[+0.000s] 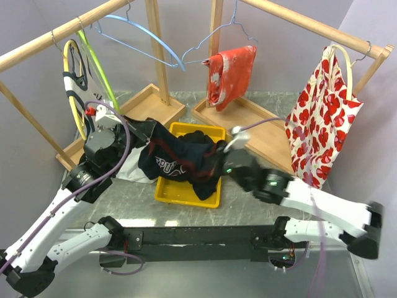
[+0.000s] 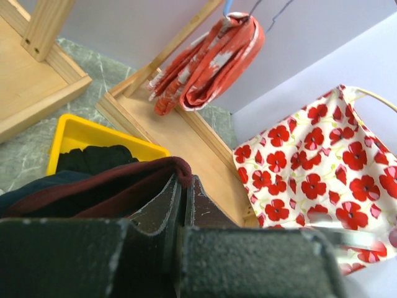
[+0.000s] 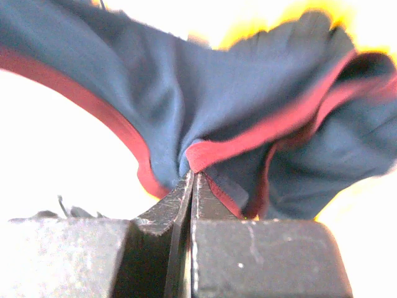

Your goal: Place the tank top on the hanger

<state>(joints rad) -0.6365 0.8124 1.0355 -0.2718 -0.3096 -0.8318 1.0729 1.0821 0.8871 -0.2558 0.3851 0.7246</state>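
1. A dark navy sleeveless tank top [image 1: 177,160] with red trim and white chest lettering hangs bunched between two robot arms. It is raised above a yellow plastic tray [image 1: 180,195], and its lower folds droop into the tray.
2. The left gripper [image 2: 184,186] is clamped tight on a red-trimmed edge at the garment's left end. In the wrist view, its fingers press together with the hem rolled over their tips.
3. The right gripper [image 3: 191,181] is likewise clenched, pinching a fold of red trim at the right end. Navy cloth fans out above its fingertips.
4. The thin lime-green plastic hanger [image 1: 97,65] hangs by its hook from a pale wooden rail [image 1: 37,45] at back left. It is above and behind the left arm, apart from the tank top.
5. Just beside it on the same rail, a yellow hanger [image 1: 70,102] carries a white tank top with dark trim [image 1: 75,84]. A light blue hanger [image 1: 155,36] hangs farther right.
6. The left arm's own wrist and cabling stand between the raised garment and the green hanger.
7. At back centre, a red-and-white patterned cloth [image 1: 232,71] is draped over a thin wire hanger. At right, a white bag printed with red poppies [image 1: 322,118] hangs from a second rail.
8. Black cloth [image 2: 99,158] lies in the tray beneath the tank top. A patch of white fabric [image 1: 133,172] shows on the grey marbled table [image 1: 124,202] just left of the tray, under the left arm.
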